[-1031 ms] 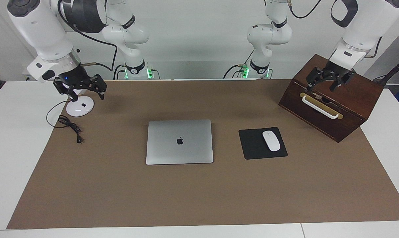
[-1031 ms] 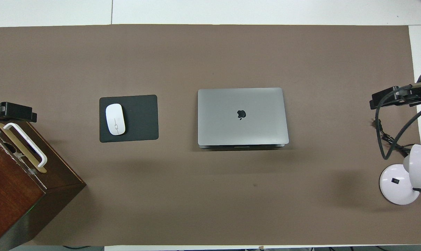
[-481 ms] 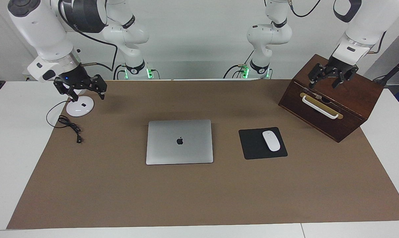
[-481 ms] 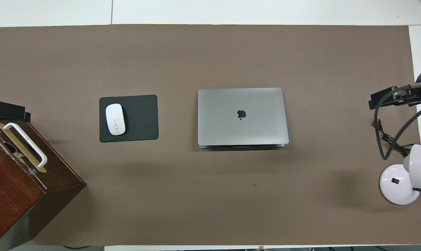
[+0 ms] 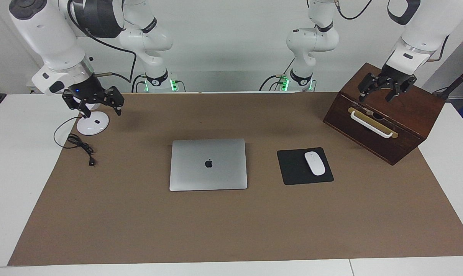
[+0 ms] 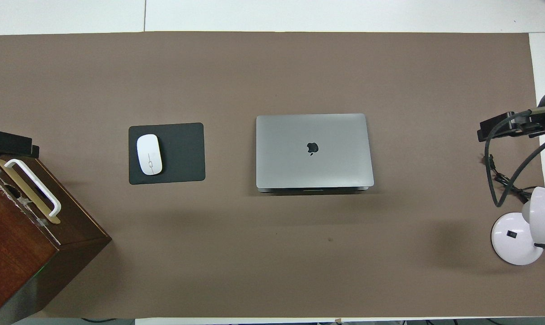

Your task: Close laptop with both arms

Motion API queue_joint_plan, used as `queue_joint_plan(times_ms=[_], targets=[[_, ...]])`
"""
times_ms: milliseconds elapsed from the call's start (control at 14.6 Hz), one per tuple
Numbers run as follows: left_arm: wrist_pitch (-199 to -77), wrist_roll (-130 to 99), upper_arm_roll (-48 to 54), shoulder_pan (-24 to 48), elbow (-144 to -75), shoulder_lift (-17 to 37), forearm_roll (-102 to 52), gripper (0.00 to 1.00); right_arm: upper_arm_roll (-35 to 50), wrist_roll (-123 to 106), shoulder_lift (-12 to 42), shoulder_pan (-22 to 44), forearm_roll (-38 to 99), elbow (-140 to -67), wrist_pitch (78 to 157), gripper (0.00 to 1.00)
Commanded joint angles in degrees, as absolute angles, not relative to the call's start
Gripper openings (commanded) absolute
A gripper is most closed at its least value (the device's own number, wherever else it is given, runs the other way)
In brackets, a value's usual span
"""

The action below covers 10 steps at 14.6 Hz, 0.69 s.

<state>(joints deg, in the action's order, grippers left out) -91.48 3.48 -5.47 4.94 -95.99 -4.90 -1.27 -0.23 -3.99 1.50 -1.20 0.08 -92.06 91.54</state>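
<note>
White table (image 5: 9, 172) under a brown paper mat (image 5: 231, 226), pale wall above. Thin silver-grey aluminium laptop (image 5: 208, 165) shut flat mid-mat, dark apple logo up, long axis along the table, beside a black square mouse pad (image 5: 293, 170) with white mouse (image 5: 315, 163). Left hand (image 5: 382, 87) spread wide over a dark wooden box (image 5: 407, 126). Right hand (image 5: 95, 100) wide, empty, over the mat's edge beside a white round lamp base (image 5: 92, 124).

A white counter (image 5: 9, 184) wears a brown mat (image 5: 231, 226), and on that mat sit the closed laptop (image 5: 208, 164) mid-mat, a black mouse pad (image 5: 293, 168) beside it, a wooden box (image 5: 385, 115) at the left arm's end, a white lamp base (image 5: 92, 124) at the right arm's.
</note>
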Motion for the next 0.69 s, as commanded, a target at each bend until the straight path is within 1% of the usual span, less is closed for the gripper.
queue_joint_plan(times_ms=[0,619], targets=[[-90.26,2.9,-5.89,5.27,-94.57,-4.04,-0.09,1.0,0.09,-5.01,1.76,-1.49,-0.7,-91.67,91.93,1.0],[-90.53,2.9,-5.89,4.75,-94.66,-4.04,-0.7,1.0,0.09,-5.01,1.76,-1.49,-0.7,-91.67,91.93,1.0]])
